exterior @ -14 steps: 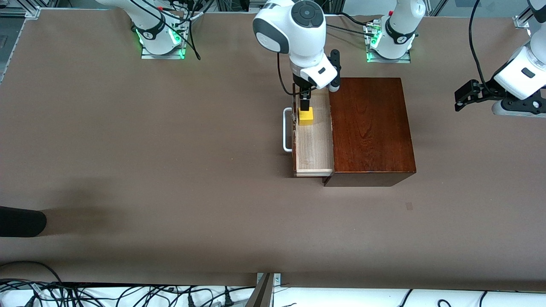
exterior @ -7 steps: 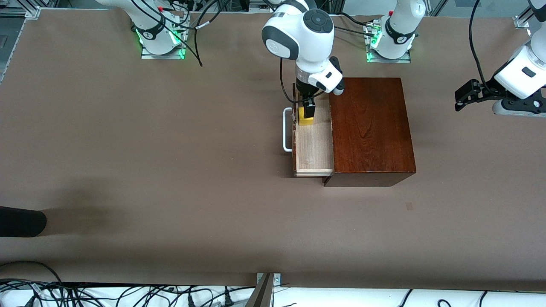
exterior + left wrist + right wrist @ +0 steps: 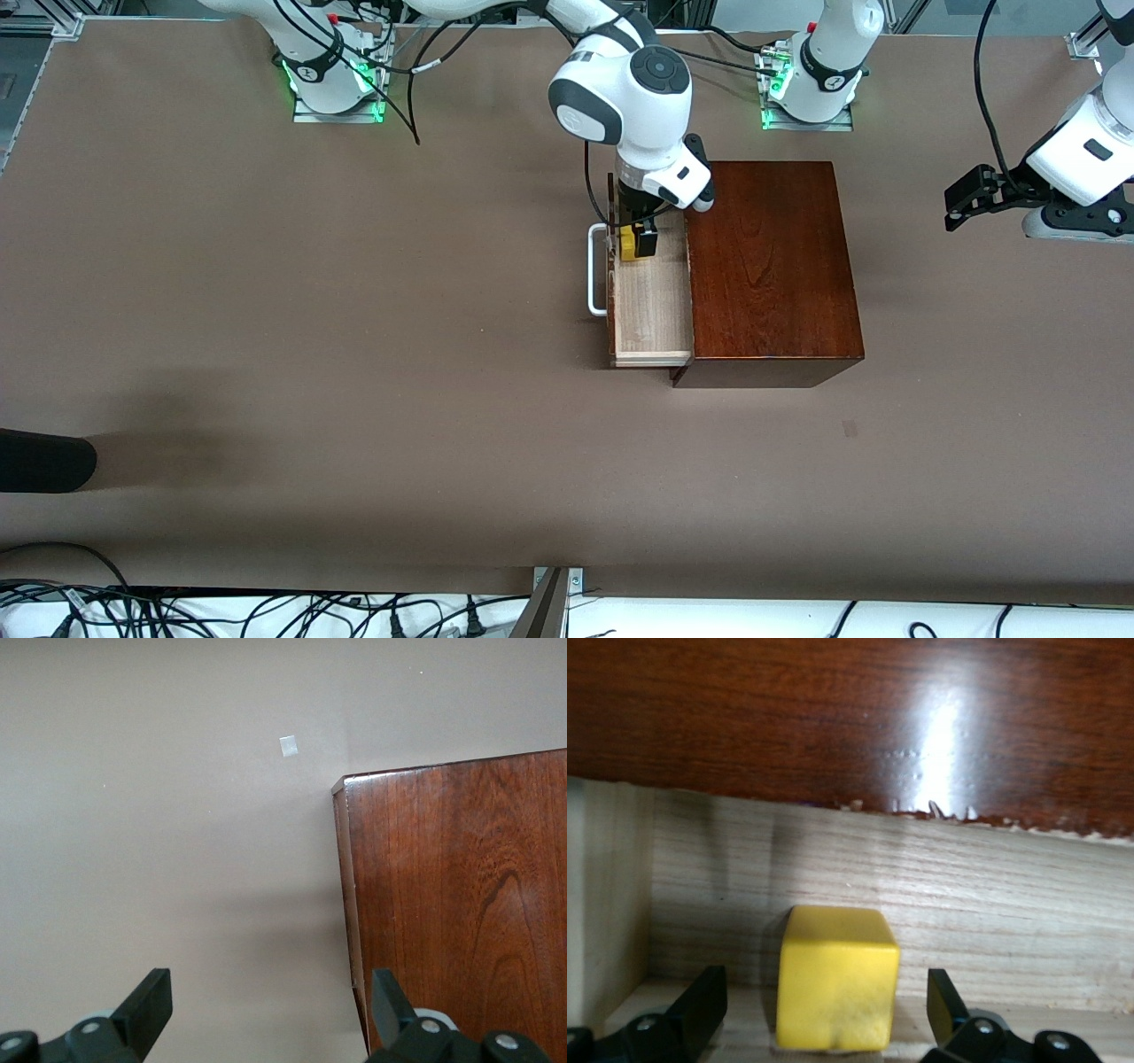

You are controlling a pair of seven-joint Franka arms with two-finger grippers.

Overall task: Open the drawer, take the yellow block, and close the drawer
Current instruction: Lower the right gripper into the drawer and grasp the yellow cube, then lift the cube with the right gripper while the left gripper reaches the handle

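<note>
The drawer (image 3: 651, 306) stands pulled out of the dark-brown wooden box (image 3: 769, 266), its white bar handle (image 3: 595, 270) toward the right arm's end. The yellow block (image 3: 628, 242) sits on the drawer floor at the end farthest from the front camera; it also shows in the right wrist view (image 3: 837, 988). My right gripper (image 3: 640, 239) is down in the drawer, open, with one finger on each side of the block and gaps on both sides. My left gripper (image 3: 959, 199) is open and empty, held over the table off the left arm's end.
In the left wrist view the box's corner (image 3: 452, 904) and a small pale mark (image 3: 288, 746) on the brown table show. A dark object (image 3: 44, 461) lies at the table's edge toward the right arm's end.
My right gripper has come down into the drawer and now straddles the yellow block. The left arm, drawer and block have not moved.
</note>
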